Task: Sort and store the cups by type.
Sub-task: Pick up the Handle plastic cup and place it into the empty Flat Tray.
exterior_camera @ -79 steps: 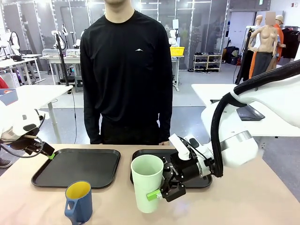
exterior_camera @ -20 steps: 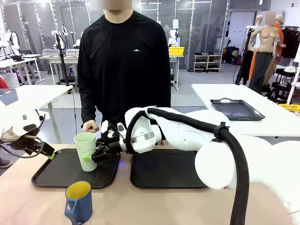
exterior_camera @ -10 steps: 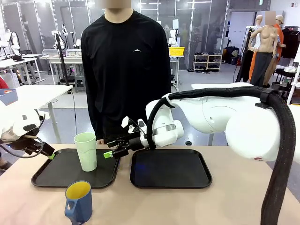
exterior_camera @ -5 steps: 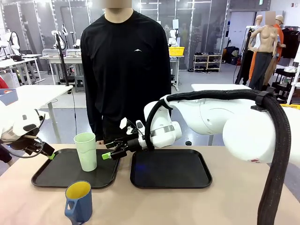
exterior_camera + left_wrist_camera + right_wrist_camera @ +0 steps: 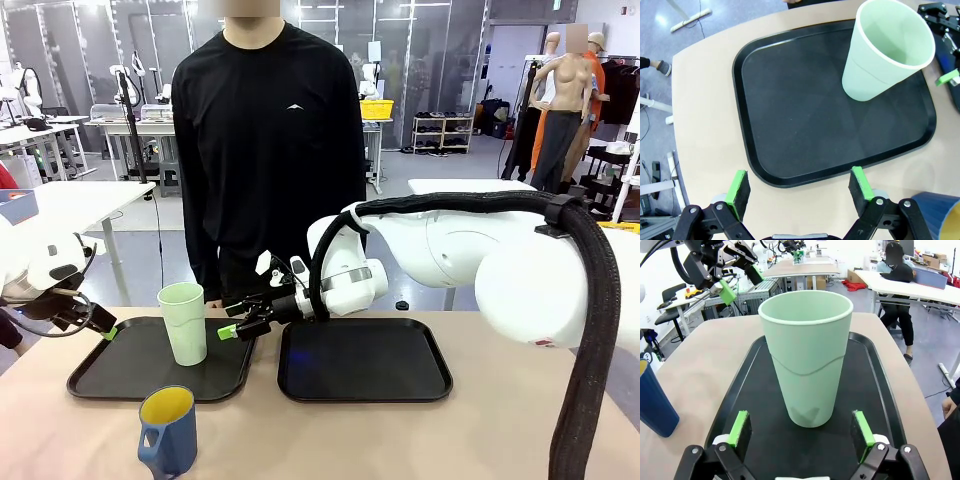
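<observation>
Clock: 12 o'clock points across the table at the person (image 5: 270,150), 6 o'clock at the robot.
Tumbler: the mint-green tumbler (image 5: 184,322) stands upright on the left tray (image 5: 120,372), at about 2 o'clock on it, with nothing holding it.
Mug: the dark blue mug (image 5: 168,430) sits on the bare table at 6 o'clock of the left tray, close to the near edge, yellow inside showing.
Right tray: the right tray (image 5: 365,360) has nothing on it, and I'd guess the mug belongs there.
Right gripper: the right gripper (image 5: 234,320) hangs at 3 o'clock of the tumbler, just beside it but apart, with its jaws wide and empty. From its own wrist the tumbler (image 5: 806,360) sits dead ahead between the green pads (image 5: 740,426).
Left gripper: the left gripper (image 5: 102,325) hovers at 9 o'clock of the left tray, over its edge, jaws spread wide and carrying nothing.
Risk, tumbler: it's tall and looks light. If the right arm swings sideways instead of backing straight out, a finger could clip the rim and topple it off the tray.
Risk, mug: it's so near the table edge that a clumsy push while lining up could nudge it off.
Risk, arms: the right arm reaches across the middle over the right tray, so if the left one goes for the mug at once, the two may crowd each other.
Risk, sorting: setting the mug beside the tumbler would mix the types.
</observation>
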Tool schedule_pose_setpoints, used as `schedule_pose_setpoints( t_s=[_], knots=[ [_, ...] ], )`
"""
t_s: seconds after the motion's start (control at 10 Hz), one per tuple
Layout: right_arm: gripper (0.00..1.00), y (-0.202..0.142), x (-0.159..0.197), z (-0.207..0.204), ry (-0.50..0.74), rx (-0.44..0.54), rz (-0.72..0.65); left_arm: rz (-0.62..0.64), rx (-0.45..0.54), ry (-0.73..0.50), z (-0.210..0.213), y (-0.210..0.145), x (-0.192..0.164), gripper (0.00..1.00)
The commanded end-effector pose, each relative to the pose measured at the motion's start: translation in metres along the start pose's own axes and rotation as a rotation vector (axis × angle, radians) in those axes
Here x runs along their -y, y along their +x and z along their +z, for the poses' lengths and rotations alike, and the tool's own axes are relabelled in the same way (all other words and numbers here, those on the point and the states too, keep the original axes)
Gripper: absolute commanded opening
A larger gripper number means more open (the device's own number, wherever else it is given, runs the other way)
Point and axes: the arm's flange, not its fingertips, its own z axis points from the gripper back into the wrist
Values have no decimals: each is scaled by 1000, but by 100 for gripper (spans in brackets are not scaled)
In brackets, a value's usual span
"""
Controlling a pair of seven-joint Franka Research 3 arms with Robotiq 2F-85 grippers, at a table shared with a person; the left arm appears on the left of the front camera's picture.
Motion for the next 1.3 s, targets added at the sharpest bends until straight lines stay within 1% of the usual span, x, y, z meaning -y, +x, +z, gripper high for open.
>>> schedule_pose_setpoints(
  t_s=[0.0,0.1,0.2,0.3,0.5,0.6,0.7,0.8,0.9,1.0,1.1,1.2],
  knots=[
    [100,2,3,1,-3,-8,0,4,-1,-4,0,0,-2,100],
    [100,0,0,0,0,0,0,4,-1,-4,0,0,-2,100],
    [100,15,-35,27,-47,-61,64,4,-1,-4,0,0,-2,100],
    [100,27,-65,55,-123,-110,89,4,-1,-4,0,0,-2,100],
    [100,38,-111,99,-194,-222,47,4,-1,-4,0,0,-2,100],
    [100,40,-132,125,-263,-279,13,4,-1,-4,0,0,-2,100],
    [100,40,-149,149,-371,-372,-28,4,-1,-4,0,0,-2,100],
    [100,36,-164,175,-467,-433,-40,4,-1,-4,0,0,-2,100],
    [100,28,-179,199,-527,-496,-83,4,-1,-4,0,0,-2,100],
    [100,19,-195,223,-560,-482,-93,4,-1,-4,0,0,-2,100],
    [100,12,-209,242,-617,-506,-123,4,-1,-4,0,0,-2,100],
    [100,5,-218,258,-635,-502,-130,4,-1,-4,0,0,-2,100]
  ],
)
